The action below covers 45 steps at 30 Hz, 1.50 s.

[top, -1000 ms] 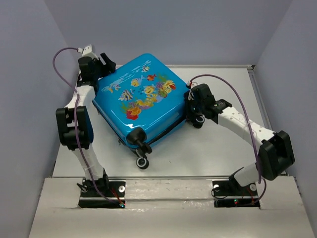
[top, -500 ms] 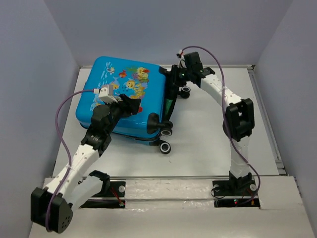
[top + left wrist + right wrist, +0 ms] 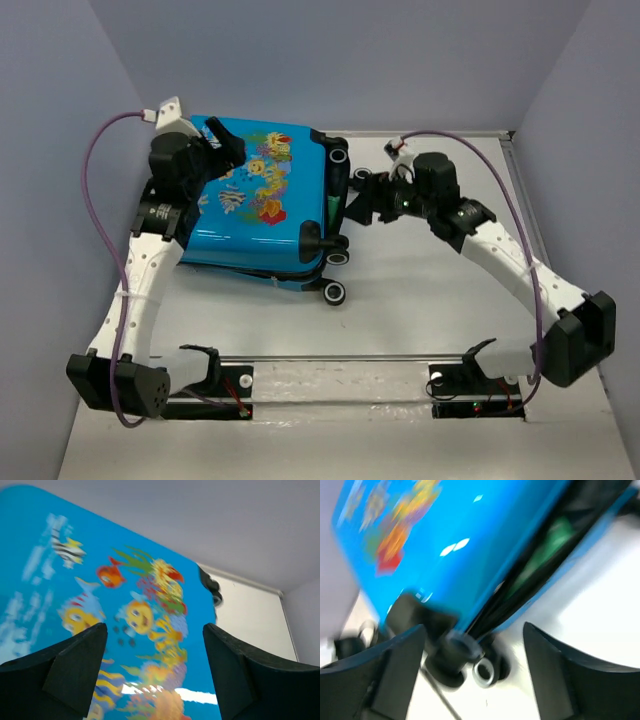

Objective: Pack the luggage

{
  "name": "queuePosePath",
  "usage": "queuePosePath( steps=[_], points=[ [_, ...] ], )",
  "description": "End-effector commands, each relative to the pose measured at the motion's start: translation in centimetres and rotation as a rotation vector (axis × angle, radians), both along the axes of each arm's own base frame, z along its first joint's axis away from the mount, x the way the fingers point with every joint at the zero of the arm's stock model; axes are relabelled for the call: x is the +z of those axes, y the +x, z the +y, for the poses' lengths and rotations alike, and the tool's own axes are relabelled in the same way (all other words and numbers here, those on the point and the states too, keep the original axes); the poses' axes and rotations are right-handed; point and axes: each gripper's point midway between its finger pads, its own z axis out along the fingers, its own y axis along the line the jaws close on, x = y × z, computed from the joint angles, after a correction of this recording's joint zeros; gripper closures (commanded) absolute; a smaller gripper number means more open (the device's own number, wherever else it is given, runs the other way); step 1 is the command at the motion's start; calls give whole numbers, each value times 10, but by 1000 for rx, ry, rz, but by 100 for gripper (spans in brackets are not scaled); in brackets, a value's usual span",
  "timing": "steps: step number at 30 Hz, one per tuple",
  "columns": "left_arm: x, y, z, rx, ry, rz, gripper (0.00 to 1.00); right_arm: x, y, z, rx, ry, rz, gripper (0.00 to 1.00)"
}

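Luggage [image 3: 255, 205] lies flat on the counter [image 3: 420, 290], back-left, fish-print shell up, wheels [image 3: 334, 293] facing right. The seam at the wheel end gapes a bit, with something green [image 3: 545, 550] inside. Left gripper [image 3: 155, 630] is over the printed shell, jaws wide apart, empty. Right gripper [image 3: 474, 627] is just beside the wheel end, jaws spread, holding nothing.

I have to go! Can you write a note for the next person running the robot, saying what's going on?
Left gripper: jaws open, empty, over the fish-print lid of the luggage.
Right gripper: jaws open, empty, at its wheel end.
Luggage lies flat on the table, back left.
Done: lid down, a green item inside.
Left: the seam gapes at the wheel end; probably press it shut and zip it.
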Motion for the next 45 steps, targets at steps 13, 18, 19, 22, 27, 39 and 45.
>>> queuePosePath(
  steps=[13, 18, 19, 22, 27, 39, 45],
  points=[
    [-34, 26, 186, 450, -35, 115, 7, -66, -63, 49, 409, -297, -123, 0],
    [-41, 22, 214, 564, -22, 128, 8, -90, -58, 60, 405, -363, -55, 0],
    [-41, 21, 219, 581, -15, 132, 8, -89, -57, 60, 396, -357, -57, 0],
    [-50, 18, 231, 625, 4, 150, 8, -88, -46, 50, 274, -367, -64, 35],
    [-79, 22, 238, 628, 13, 222, 8, -75, -33, 11, 21, -414, -92, 93],
    [-122, 24, 221, 540, -37, 295, 9, -46, -7, -135, -434, -301, -56, 93],
    [-164, 9, 158, 330, -124, 347, 14, -21, -19, -139, -392, -191, -51, 21]
  ],
)
